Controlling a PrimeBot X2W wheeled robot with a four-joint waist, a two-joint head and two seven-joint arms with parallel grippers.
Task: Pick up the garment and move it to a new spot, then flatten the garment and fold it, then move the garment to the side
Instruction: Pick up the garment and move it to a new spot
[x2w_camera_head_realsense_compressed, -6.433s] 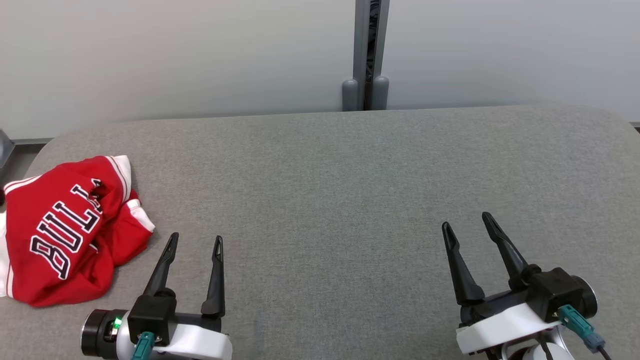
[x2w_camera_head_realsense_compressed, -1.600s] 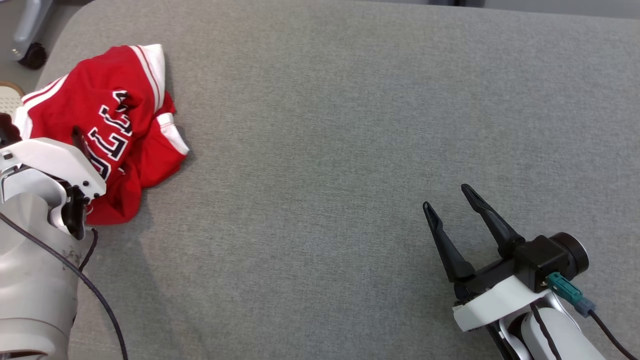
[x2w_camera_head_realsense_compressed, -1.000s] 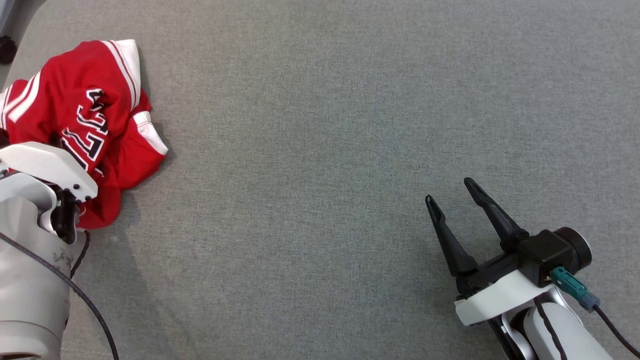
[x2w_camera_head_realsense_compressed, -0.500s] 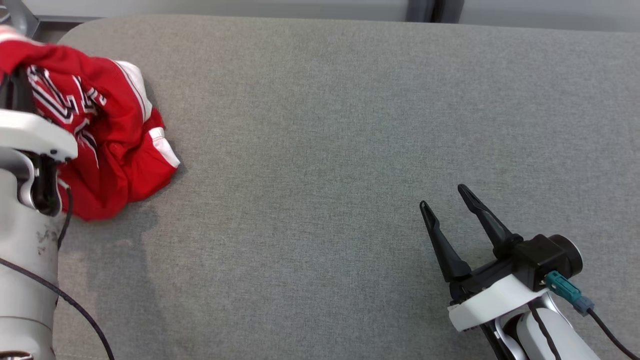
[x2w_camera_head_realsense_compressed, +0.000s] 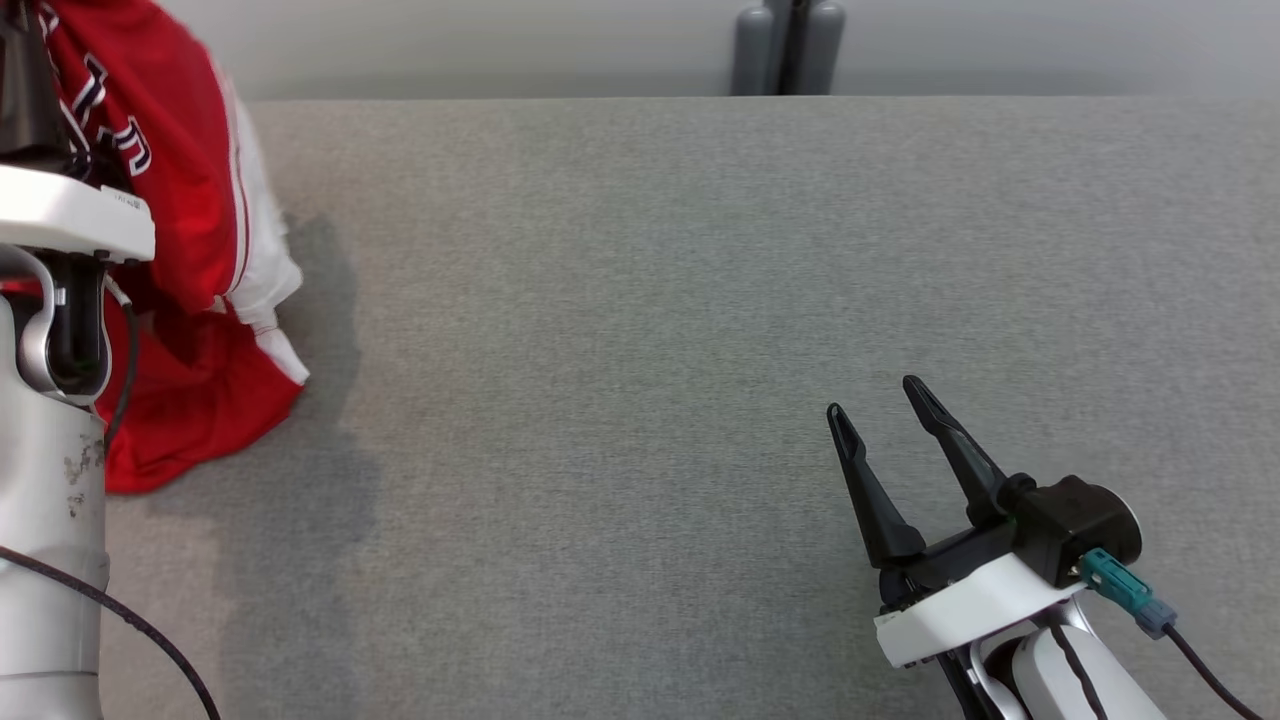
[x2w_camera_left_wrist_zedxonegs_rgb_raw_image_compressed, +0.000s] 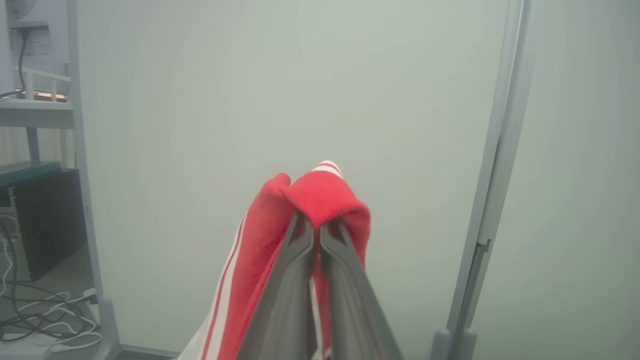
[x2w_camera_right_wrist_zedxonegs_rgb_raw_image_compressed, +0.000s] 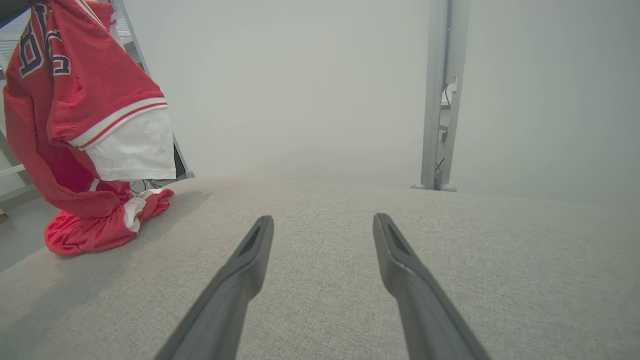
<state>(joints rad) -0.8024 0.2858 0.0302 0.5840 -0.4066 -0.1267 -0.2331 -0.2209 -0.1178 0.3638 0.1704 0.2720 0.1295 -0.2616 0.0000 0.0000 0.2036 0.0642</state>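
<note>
The garment (x2w_camera_head_realsense_compressed: 180, 200) is a red jersey with white trim and dark lettering. It hangs at the far left, lifted from above, while its lower part still rests on the grey table (x2w_camera_head_realsense_compressed: 640, 300). In the left wrist view my left gripper (x2w_camera_left_wrist_zedxonegs_rgb_raw_image_compressed: 316, 226) is shut on a fold of the red garment (x2w_camera_left_wrist_zedxonegs_rgb_raw_image_compressed: 320, 197), which drapes over the fingertips. From the right wrist view the garment (x2w_camera_right_wrist_zedxonegs_rgb_raw_image_compressed: 85, 115) dangles at the upper left. My right gripper (x2w_camera_head_realsense_compressed: 875, 398) stands open over the table at the lower right, with nothing between its fingers (x2w_camera_right_wrist_zedxonegs_rgb_raw_image_compressed: 250, 260).
The grey padded table reaches from the garment across to the right edge. A pale wall with a grey upright post (x2w_camera_head_realsense_compressed: 785, 45) stands behind the table. Shelving and cables (x2w_camera_left_wrist_zedxonegs_rgb_raw_image_compressed: 30, 300) are beyond the table's left end.
My left gripper has shut on the garment and raised it, so the cloth now hangs instead of lying crumpled. The head camera tilted down, then partly back up. The right gripper moved slightly lower and stayed open.
</note>
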